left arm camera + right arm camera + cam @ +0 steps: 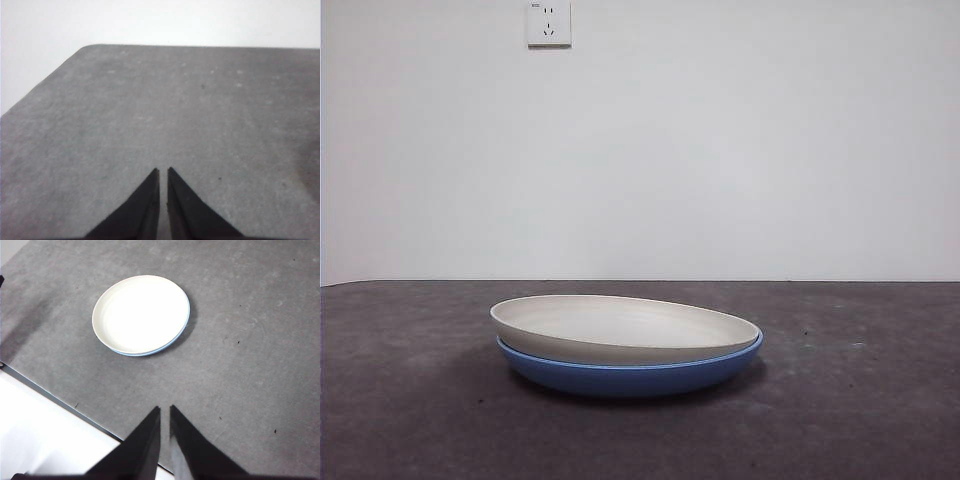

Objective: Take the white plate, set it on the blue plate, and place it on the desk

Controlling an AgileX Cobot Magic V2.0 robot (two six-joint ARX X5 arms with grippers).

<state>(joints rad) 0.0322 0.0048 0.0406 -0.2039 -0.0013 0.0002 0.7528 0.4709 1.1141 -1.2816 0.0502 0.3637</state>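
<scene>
The white plate sits nested in the blue plate in the middle of the desk, slightly tilted. In the right wrist view the white plate covers the blue plate, of which only a thin rim shows. My right gripper is shut and empty, held high above the desk, well apart from the plates. My left gripper is shut and empty over bare desk; no plate shows in its view. Neither gripper shows in the front view.
A white wall with a socket stands behind the desk. The desk's edge cuts across the lower left corner of the right wrist view, with a white floor beyond. A rounded desk corner shows in the left wrist view.
</scene>
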